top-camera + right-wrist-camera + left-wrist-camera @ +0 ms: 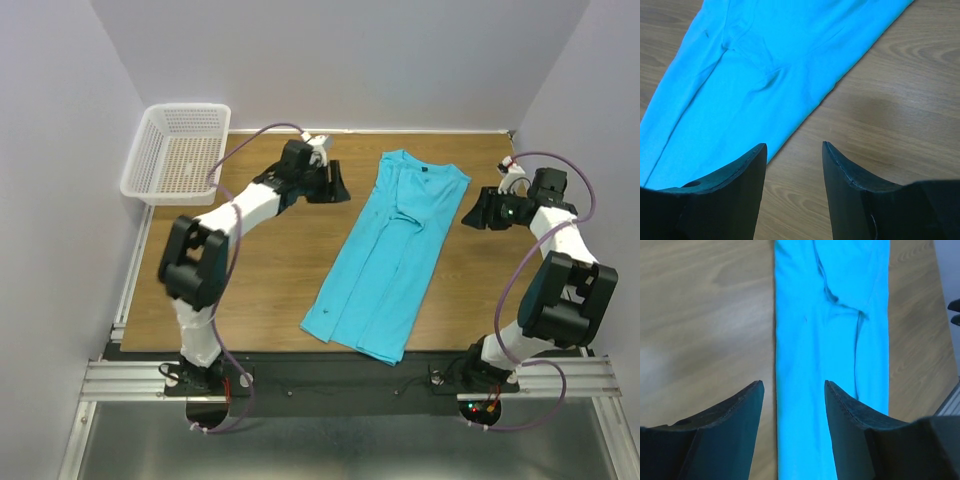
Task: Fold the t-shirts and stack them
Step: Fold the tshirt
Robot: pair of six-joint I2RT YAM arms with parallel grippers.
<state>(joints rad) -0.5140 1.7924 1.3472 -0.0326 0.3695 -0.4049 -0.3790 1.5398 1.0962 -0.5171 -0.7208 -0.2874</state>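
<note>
Turquoise t-shirt [390, 255] — folded into a long strip, creased, flat on wooden table [270, 270]

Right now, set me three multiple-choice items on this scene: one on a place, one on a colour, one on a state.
1. Where does the white basket stand?
A. at the far left corner of the table
B. in the table's middle
C. at the near right edge

2. What colour is the t-shirt?
A. red
B. turquoise
C. white

3. How does the t-shirt lie?
A. bunched in a heap
B. inside the basket
C. folded into a long narrow strip, flat on the table

Answers:
1 A: the top view shows it at the far left corner.
2 B: all three views show turquoise cloth.
3 C: it runs as one narrow strip down the table's middle.
</note>
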